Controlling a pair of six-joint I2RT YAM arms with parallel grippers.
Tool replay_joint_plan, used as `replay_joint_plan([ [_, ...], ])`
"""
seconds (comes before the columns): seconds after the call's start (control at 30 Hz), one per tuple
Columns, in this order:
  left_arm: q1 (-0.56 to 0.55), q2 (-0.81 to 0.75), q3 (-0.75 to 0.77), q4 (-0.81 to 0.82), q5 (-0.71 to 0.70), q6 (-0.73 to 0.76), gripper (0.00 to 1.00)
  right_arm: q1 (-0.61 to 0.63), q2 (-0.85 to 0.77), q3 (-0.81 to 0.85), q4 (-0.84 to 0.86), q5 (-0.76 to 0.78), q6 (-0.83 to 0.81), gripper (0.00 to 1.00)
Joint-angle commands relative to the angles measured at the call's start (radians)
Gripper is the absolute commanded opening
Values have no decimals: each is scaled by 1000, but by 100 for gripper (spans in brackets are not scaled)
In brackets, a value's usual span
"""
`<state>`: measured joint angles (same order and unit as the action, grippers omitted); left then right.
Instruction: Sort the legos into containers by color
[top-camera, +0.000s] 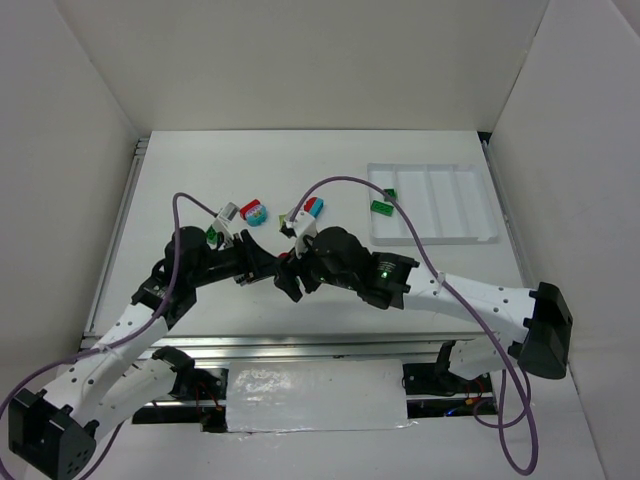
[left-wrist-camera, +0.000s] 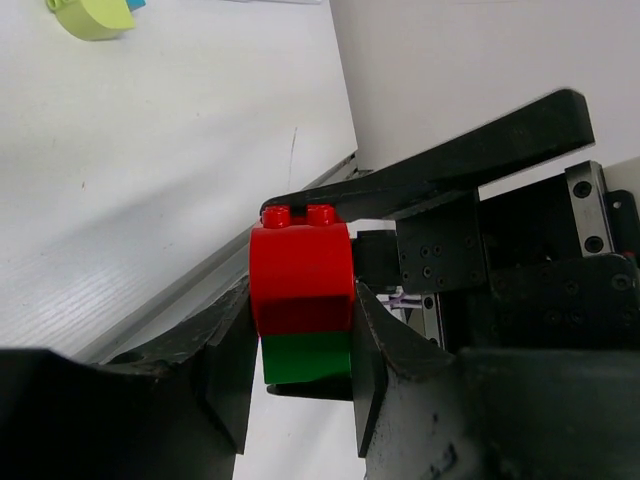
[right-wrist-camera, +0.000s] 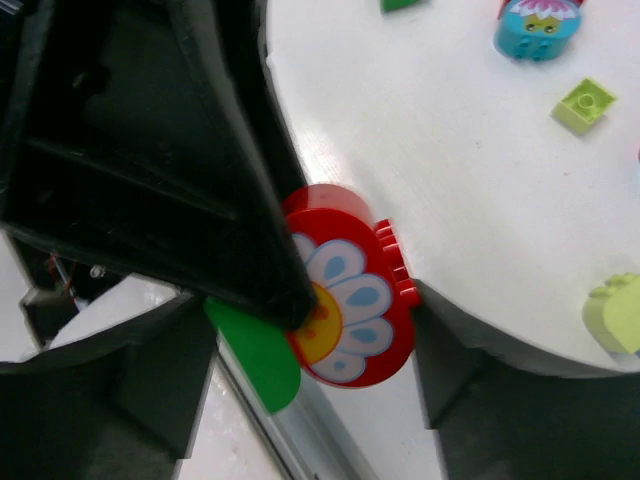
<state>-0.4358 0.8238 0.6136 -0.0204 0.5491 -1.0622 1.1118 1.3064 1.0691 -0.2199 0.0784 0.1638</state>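
Clamping the red-green pair (left-wrist-camera: 300, 285) across its sides, the left gripper (left-wrist-camera: 302, 335) is closed tight on it, with one finger on each flank, the red brick uppermost and the green beneath. The right gripper (right-wrist-camera: 310, 335) is set around the same pair end to end: one finger is beside the red studs, the other beside the green end, with the jaws fairly wide. The red brick carries a flower print on one face. The pair sits where the two arms meet, near mid-table (top-camera: 200, 170), toward the 6 o'clock edge.

The tray (top-camera: 435, 240) lies at 2 o'clock from the grippers, well apart. One green brick (top-camera: 391, 191) sits in its leftmost compartment. A second green brick (top-camera: 381, 208) is at the tray's left wall; whether it is inside or on the rim cannot be told.

Loose on the table:
- A red-teal pair (top-camera: 253, 211) at 11 o'clock from the grippers.
- Another red-teal piece (top-camera: 313, 207) at 1 o'clock.
- A small green piece (top-camera: 212, 235) at 10 o'clock, beside the left arm.
- A flat yellow-green brick (right-wrist-camera: 585, 103) near a teal brick (right-wrist-camera: 535, 30), seen from the right wrist.
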Motion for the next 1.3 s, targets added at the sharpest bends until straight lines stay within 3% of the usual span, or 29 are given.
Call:
replay_joint_plan([
  [0.0, -4, 8, 40, 54, 3, 50, 0, 17, -59, -26, 96, -152, -15, 89],
  [0.03, -3, -1, 37, 56, -11, 54, 0, 16, -68, -37, 114, -152, -10, 100],
  [0.13, -4, -25, 26, 69, -35, 62, 0, -29, -117, -83, 131, -187, 25, 100],
  [0.37, -4, -86, -29, 217, -3, 53, 0, -156, -274, -239, 214, -462, 175, 100],
  [0.53, -3, -144, -95, 385, 31, 16, 0, -242, -386, -388, 479, -701, 324, 100],
  [0.63, -4, -158, -138, 557, 83, -36, 0, -247, -420, -509, 718, -710, 471, 100],
  [0.77, -6, -153, -179, 736, 118, -113, 0, -242, -356, -547, 962, -706, 670, 99],
  [0.9, -4, -150, -202, 855, 143, -176, 0, -242, -297, -552, 1155, -678, 749, 93],
  [1.13, -7, -192, -187, 800, 140, -145, 0, -230, -210, -469, 1139, -629, 753, 87],
  [1.27, -9, -207, -184, 757, 121, -122, 0, -214, -161, -456, 1218, -647, 789, 68],
])
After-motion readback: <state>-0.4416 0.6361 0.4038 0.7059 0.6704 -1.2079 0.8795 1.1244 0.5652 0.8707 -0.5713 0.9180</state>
